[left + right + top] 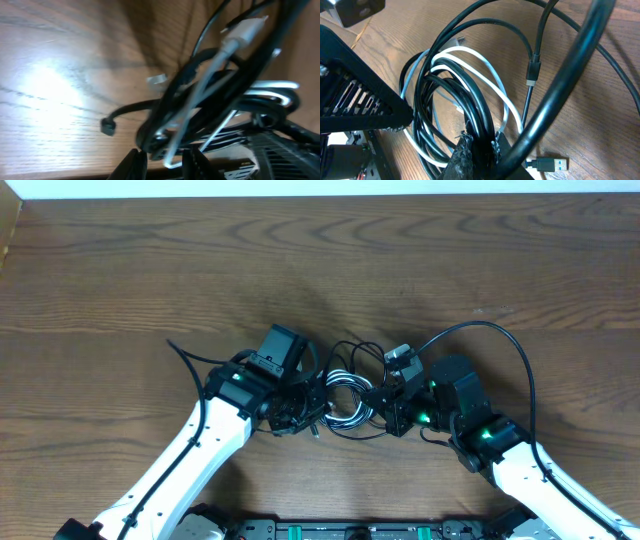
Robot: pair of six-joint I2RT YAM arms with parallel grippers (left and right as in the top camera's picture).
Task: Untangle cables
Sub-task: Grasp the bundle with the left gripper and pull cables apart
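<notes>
- The table is the largest thing we see. Bare wood runs wide to the left, to the right and up to the far edge along the top of the overhead view. Everything crowds together near the middle, toward the near side.
- The left arm and the right arm come up from the near edge and lean inward. Their wrists are turned to face each other across the tangle.
- A thick black arm wire arches from the right wrist out over the open wood on that side.
- The cables hang as one coil above the table between the two grippers, touching both.
- On the left gripper we see the jaws drawn to a narrow gap, with strands of the bundle between the tips. This view is blurred.
- The right gripper has its jaws nearly closed on several black loops of the coil.
- The right wrist view shows us the white cord looping round with the black ones. It also shows a USB plug hanging above the wood just beside that gripper.
- Only the left wrist view shows us a white plug high in the bundle. A small black plug end hangs above the wood to its left.
</notes>
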